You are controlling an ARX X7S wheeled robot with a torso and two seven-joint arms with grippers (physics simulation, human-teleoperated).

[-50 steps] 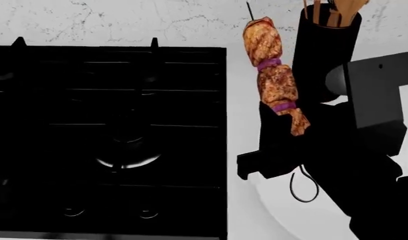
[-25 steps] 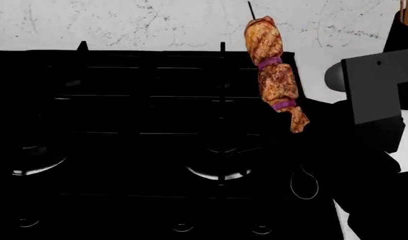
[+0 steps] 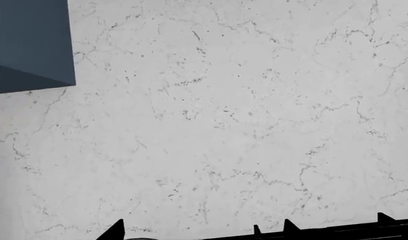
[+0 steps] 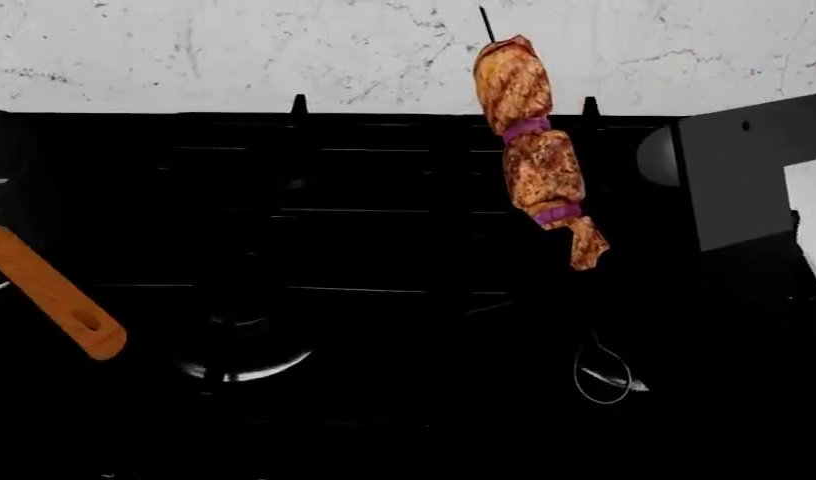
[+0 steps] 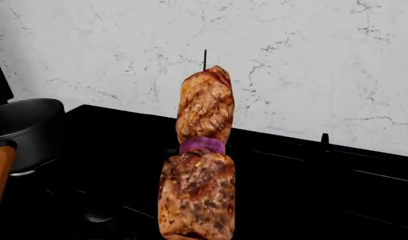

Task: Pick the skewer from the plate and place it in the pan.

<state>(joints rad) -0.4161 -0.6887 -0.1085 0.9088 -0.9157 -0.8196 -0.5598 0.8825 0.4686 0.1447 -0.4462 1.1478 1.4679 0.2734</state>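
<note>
The right arm [image 4: 742, 180] reaches over the black hob [image 4: 315, 250], its hand (dark and hard to make out) apparently holding the skewer [image 4: 535, 160] upright, airborne, well apart from the pan [image 5: 24, 130]; judged stiff, light, top-heavy, best gripped near its loop [image 4: 602, 375].

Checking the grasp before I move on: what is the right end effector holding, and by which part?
The skewer, held up over the stove. The hold seems low on its rod, between the bottom meat chunk and the looped end; the contact itself is lost in black.
</note>
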